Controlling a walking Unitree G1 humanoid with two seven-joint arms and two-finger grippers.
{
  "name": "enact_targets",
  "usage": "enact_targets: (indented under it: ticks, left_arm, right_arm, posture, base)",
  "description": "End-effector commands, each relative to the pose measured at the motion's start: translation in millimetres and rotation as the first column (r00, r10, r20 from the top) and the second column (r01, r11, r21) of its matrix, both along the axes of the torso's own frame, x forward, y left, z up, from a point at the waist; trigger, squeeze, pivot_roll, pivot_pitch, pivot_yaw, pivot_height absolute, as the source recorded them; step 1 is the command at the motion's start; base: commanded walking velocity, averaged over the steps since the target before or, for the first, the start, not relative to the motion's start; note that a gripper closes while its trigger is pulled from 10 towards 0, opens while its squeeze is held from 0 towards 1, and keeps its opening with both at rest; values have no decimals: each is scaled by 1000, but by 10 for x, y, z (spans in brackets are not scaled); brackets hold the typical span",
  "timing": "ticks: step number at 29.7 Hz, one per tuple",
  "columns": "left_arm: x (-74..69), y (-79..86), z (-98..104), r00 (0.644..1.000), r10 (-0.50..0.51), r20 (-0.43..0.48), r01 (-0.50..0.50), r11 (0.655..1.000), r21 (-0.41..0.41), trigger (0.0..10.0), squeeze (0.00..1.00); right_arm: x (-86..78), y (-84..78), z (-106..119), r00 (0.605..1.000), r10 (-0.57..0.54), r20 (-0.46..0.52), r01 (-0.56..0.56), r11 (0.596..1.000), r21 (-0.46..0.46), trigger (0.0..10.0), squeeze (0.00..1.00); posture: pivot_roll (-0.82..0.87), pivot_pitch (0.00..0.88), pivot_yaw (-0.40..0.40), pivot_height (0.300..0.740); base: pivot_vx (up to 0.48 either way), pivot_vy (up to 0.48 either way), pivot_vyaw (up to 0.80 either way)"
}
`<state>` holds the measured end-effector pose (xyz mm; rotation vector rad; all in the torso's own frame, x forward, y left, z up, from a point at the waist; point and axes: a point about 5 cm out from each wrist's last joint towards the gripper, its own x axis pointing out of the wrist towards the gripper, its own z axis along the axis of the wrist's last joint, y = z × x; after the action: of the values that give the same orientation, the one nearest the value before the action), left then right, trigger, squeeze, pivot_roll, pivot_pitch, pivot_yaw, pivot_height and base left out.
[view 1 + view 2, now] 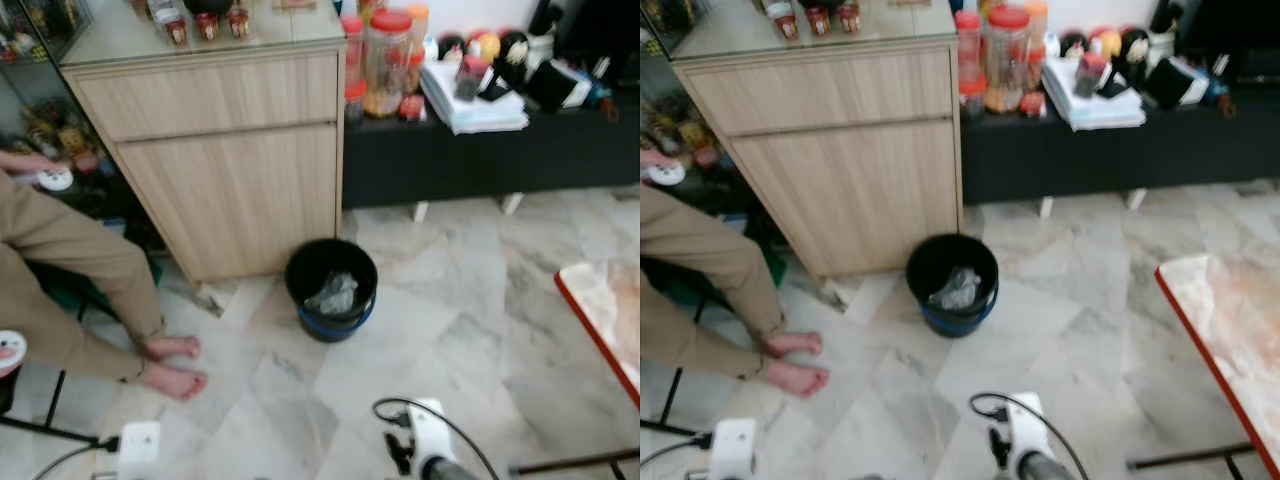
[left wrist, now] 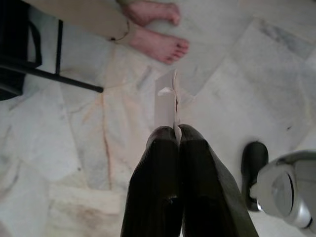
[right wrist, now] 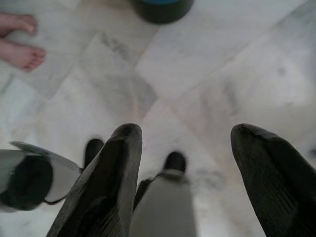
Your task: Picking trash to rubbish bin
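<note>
A round black rubbish bin with a blue band near its base (image 1: 331, 290) stands on the pale marble floor (image 1: 450, 330), just in front of a light wooden cabinet (image 1: 225, 150). Inside the bin lies a crumpled grey-white piece of trash (image 1: 336, 295). The left gripper (image 2: 177, 136) hangs over the floor near a seated person's bare feet (image 2: 158, 42), its fingers pressed together on a thin, pale, flat scrap of trash (image 2: 167, 106). The right gripper (image 3: 185, 148) is spread wide above the tiles, holding nothing. Clear red-lidded jars (image 1: 385, 60) stand on a low black shelf (image 1: 480, 155).
</note>
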<state>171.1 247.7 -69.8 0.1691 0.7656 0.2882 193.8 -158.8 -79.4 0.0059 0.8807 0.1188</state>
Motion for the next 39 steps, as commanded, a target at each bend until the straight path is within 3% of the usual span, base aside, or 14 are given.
enact_targets:
  ticks: [1, 7, 15, 31, 39]
  left_arm:
    - [-61, 86, -5, 1000, 18, -18, -18, 1000, 13, 10000, 0]
    - [-56, 85, -3, 1000, 25, -15, -25, 1000, 11, 10000, 0]
    - [-67, 83, -9, 999, 27, -18, -27, 1000, 10, 10000, 0]
    - [-62, 104, -1, 999, 37, -16, -37, 999, 10, 10000, 0]
    - [-57, 114, 3, 999, 41, -16, -41, 999, 10, 10000, 0]
  right_arm:
    - [-3, 108, -6, 1000, 9, -4, -8, 1000, 25, 10000, 0]
    - [0, 111, -6, 1000, 9, -5, -9, 1000, 24, 10000, 0]
    - [-24, 120, -18, 1000, -7, -13, 8, 999, 33, 10000, 0]
    - [1, 129, -5, 1000, 30, -1, -30, 999, 12, 10000, 0]
    - [-10, 130, -11, 1000, 23, -7, -23, 1000, 13, 10000, 0]
  posture:
    - [131, 163, 6, 740]
    - [133, 177, 3, 740]
    - [138, 185, 8, 740]
    - [148, 204, 6, 740]
    - [151, 210, 5, 740]
  base:
    - [337, 0, 0]
    - [339, 0, 0]
    - [338, 0, -800]
    - [339, 0, 0]
    - [337, 0, 580]
